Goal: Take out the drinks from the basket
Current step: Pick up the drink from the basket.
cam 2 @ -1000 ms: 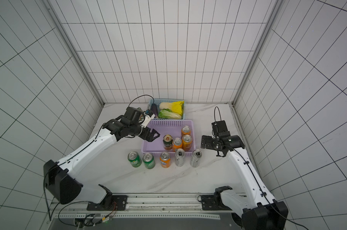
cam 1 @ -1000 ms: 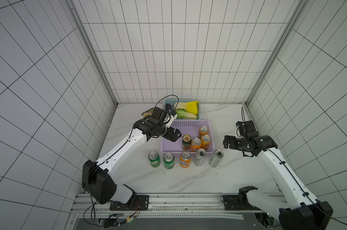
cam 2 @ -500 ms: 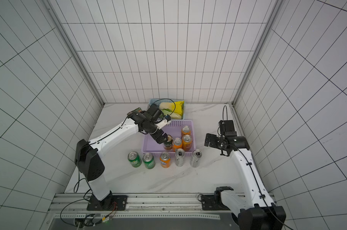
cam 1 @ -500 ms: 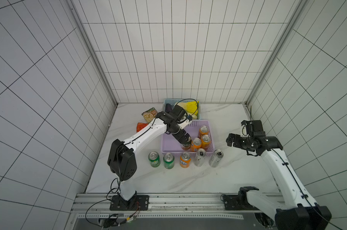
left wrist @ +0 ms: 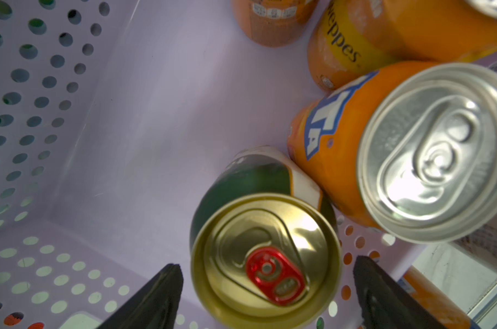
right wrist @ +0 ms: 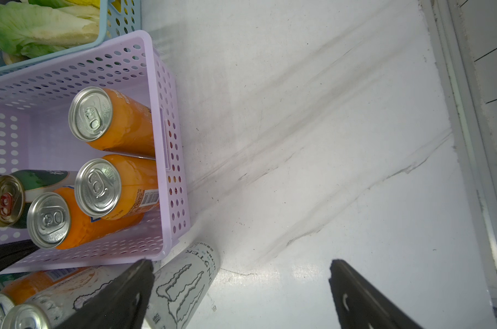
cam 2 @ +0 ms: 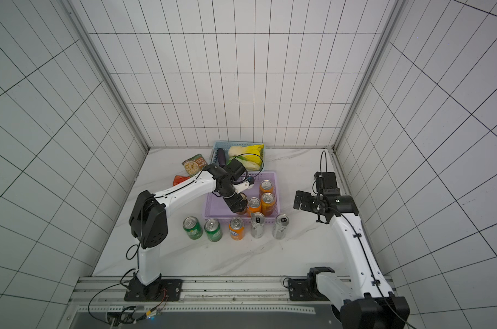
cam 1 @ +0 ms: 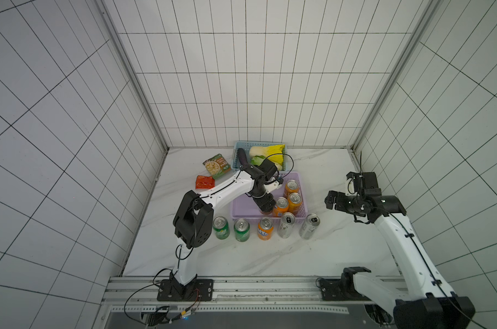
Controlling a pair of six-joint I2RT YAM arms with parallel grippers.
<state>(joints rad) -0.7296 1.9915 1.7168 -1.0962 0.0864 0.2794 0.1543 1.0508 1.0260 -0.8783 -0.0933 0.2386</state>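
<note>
Left hand (left wrist: pixel 265 262) wide astride gold-lidded round can (left wrist: pixel 263 228) (perforated lilac basket (left wrist: pixel 28 114)); right hand (right wrist: pixel 241 262) wide.

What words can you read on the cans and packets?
"weppes": on the yellow-orange can in the lilac basket.
"TA": on the blue-lettered orange can next to it.
"NTA": on the orange can standing on the table, table.
"TER": on the silver-white can outside the basket.
The green snack packet's print and the barcode label are too small to read.
</note>
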